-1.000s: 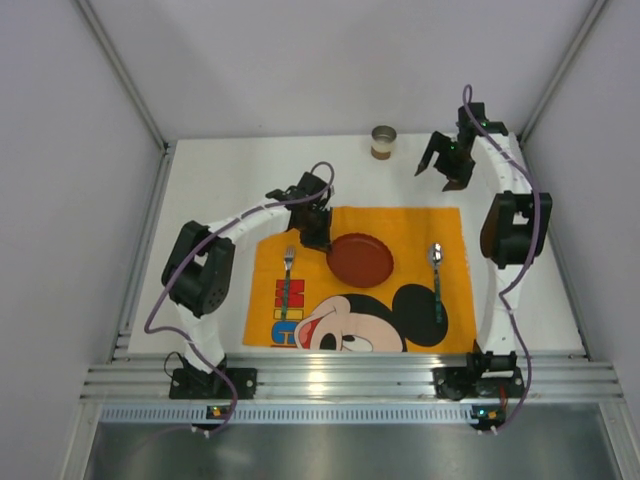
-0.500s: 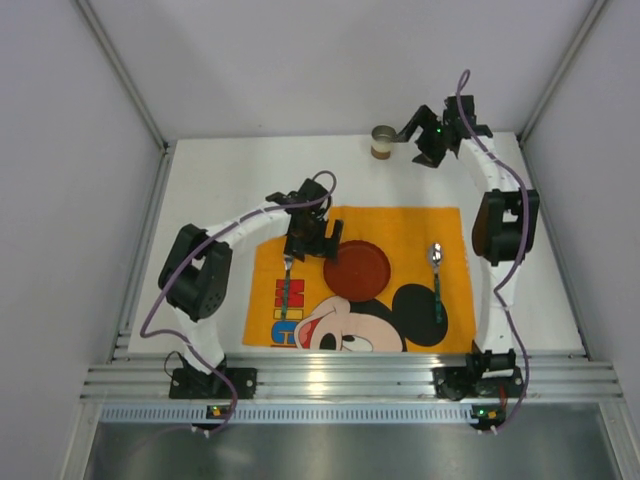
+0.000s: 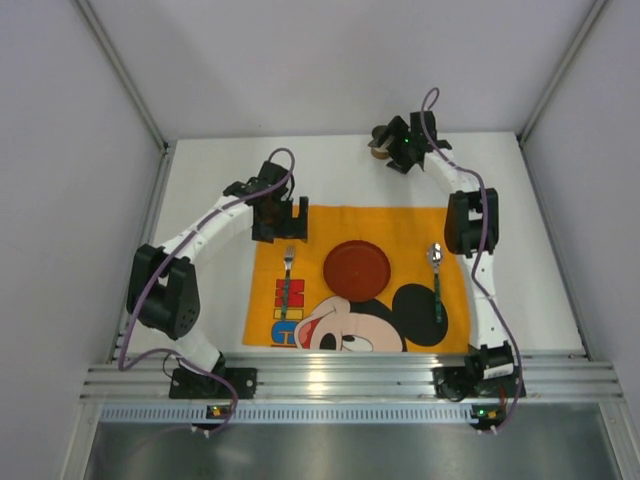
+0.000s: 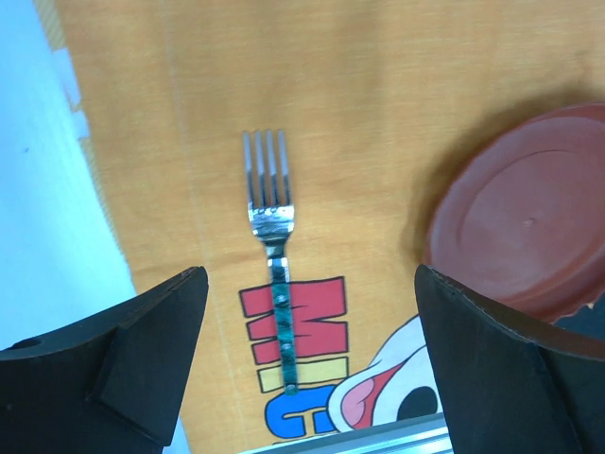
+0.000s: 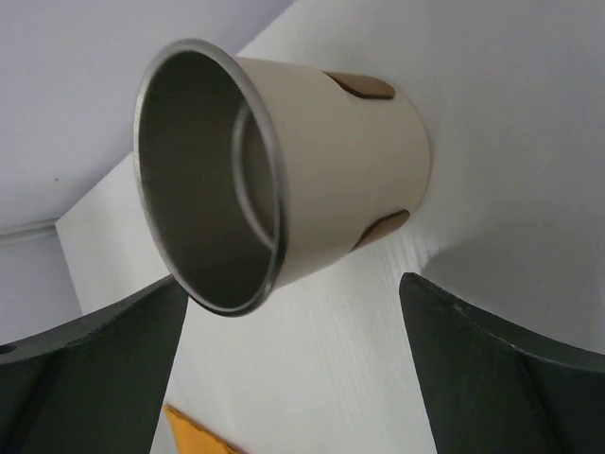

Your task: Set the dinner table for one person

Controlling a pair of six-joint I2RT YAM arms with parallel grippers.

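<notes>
On the white dinner table (image 3: 210,190) lies an orange Mickey Mouse placemat (image 3: 400,225). On the mat sit a fork (image 3: 288,285), a red-brown plate (image 3: 357,268) and a spoon (image 3: 437,280). My left gripper (image 3: 278,228) hangs open over the mat's back left corner. Its wrist view shows the fork (image 4: 274,246) lying between the fingers (image 4: 123,359) and the plate (image 4: 529,227) to the right. My right gripper (image 3: 388,146) is open at the metal cup (image 3: 377,152) at the back. The cup (image 5: 284,189) stands just ahead of the spread fingers (image 5: 501,369), untouched.
Pale lilac walls close in the table on the left, back and right. A ribbed aluminium rail (image 3: 340,380) runs along the near edge by both arm bases. The cup stands close to the back wall.
My left gripper has opened, let go of the plate and drawn back to the left. My right arm has swung left to the cup.
</notes>
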